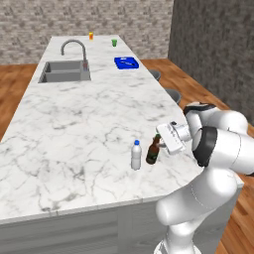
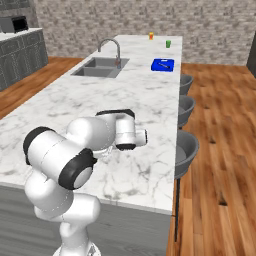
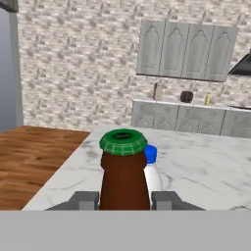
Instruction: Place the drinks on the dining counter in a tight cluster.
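A dark brown beer bottle (image 1: 152, 153) with a green cap is held just off the dining counter near its front right edge. My gripper (image 1: 161, 142) is shut on its neck from the right. In the hand view the beer bottle (image 3: 123, 176) fills the gap between the two fingertips (image 3: 83, 201), with my gripper (image 3: 123, 202) closed around it. A clear water bottle (image 1: 136, 156) with a blue cap stands just left of the beer bottle, a small gap apart. The water bottle (image 3: 152, 166) peeks out right behind the beer bottle in the hand view.
A sink (image 1: 64, 72) with a curved faucet (image 1: 74, 47) sits at the counter's far left. A blue tray (image 1: 126, 63), an orange cup (image 1: 91, 35) and a green cup (image 1: 114, 42) stand far off. Grey stools (image 2: 186, 145) line the right side.
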